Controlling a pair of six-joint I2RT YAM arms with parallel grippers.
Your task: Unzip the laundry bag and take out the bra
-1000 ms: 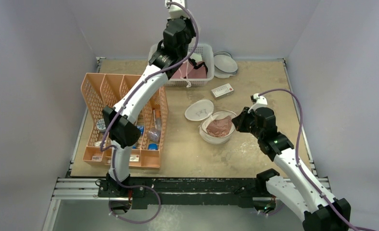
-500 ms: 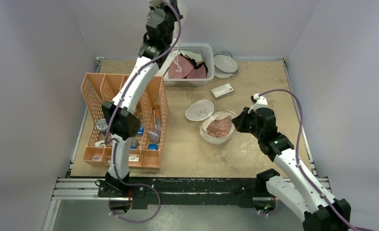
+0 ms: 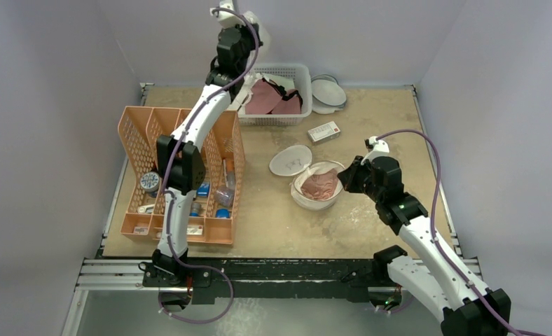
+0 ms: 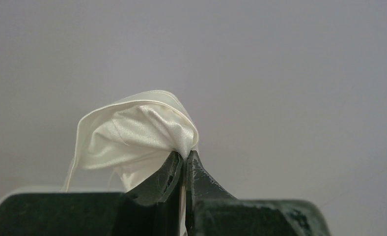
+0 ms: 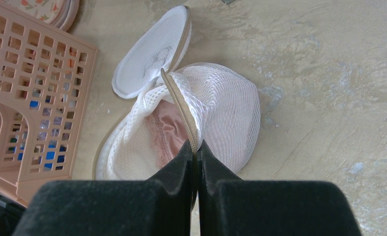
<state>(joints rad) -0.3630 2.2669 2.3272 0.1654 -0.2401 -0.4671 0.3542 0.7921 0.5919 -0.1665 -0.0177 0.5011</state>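
Observation:
The laundry bag (image 3: pixel 307 198) lies open on the table, its flat lid (image 3: pixel 290 159) folded back to the left. The pale pink bra (image 3: pixel 320 184) sits inside the bag's white mesh bowl (image 5: pixel 231 110), where the right wrist view also shows the bra (image 5: pixel 169 132). My right gripper (image 5: pixel 195 145) is shut on the bag's tan zip rim and holds that edge up; in the top view the right gripper (image 3: pixel 345 178) is at the bowl's right side. My left gripper (image 4: pixel 185 155) is raised at the back, shut on a cream satin cloth (image 4: pixel 132 130). From above, the left gripper (image 3: pixel 256 26) hangs by the basket's left end.
A white basket (image 3: pixel 300 70) at the back holds rose-mauve cups (image 3: pixel 266 98). White blue-rimmed dishes (image 3: pixel 327 91) stand to its right. A small box (image 3: pixel 323 131) lies behind the bag. An orange divided organizer (image 3: pixel 140 133) fills the left side.
My left arm has moved down and to the left, carrying the cream cloth. The right arm and the bag have not moved.

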